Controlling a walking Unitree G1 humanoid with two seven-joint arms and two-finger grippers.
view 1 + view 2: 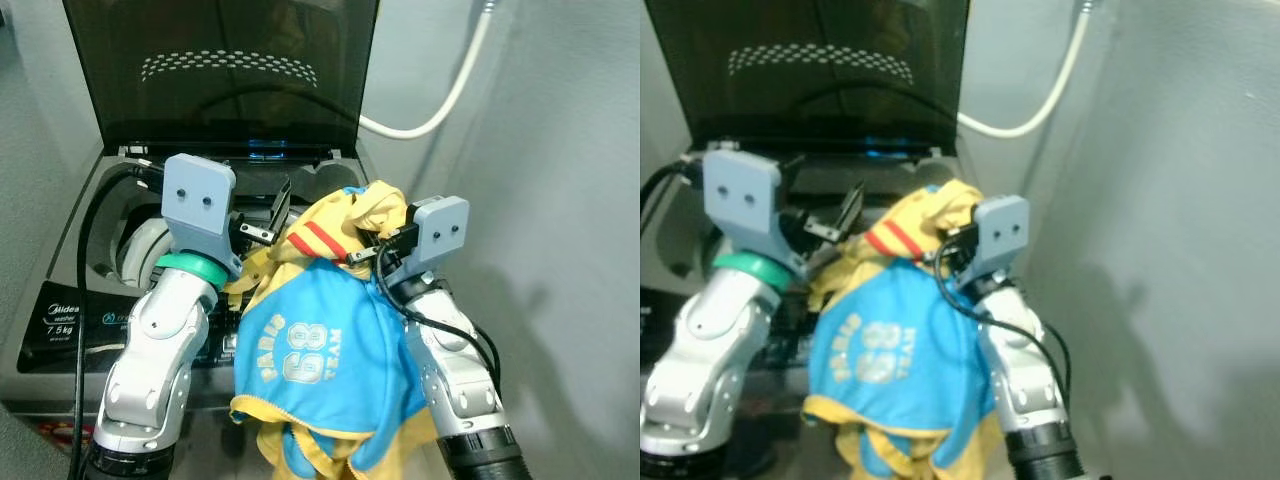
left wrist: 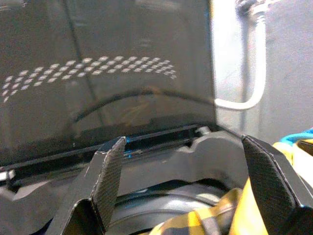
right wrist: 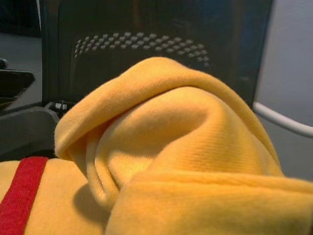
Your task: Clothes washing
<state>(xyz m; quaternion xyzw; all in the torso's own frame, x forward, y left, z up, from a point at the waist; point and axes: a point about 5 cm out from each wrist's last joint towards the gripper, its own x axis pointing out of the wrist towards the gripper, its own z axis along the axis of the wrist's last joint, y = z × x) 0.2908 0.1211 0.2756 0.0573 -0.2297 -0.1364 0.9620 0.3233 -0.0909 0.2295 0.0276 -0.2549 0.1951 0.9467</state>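
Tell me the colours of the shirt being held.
Blue and yellow shirt, red stripe, white print; clearest in the left eye view.

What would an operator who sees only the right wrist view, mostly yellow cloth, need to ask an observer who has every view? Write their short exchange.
Operator: Is this garment all yellow?
Observer: No. The shirt has a blue panel printed PARIS 68 TEAM, hanging down in front of the washer.
Operator: Is it in the drum yet?
Observer: Not yet. The right gripper holds its bunched top up outside the drum, and the left gripper sits beside it with its fingers open.
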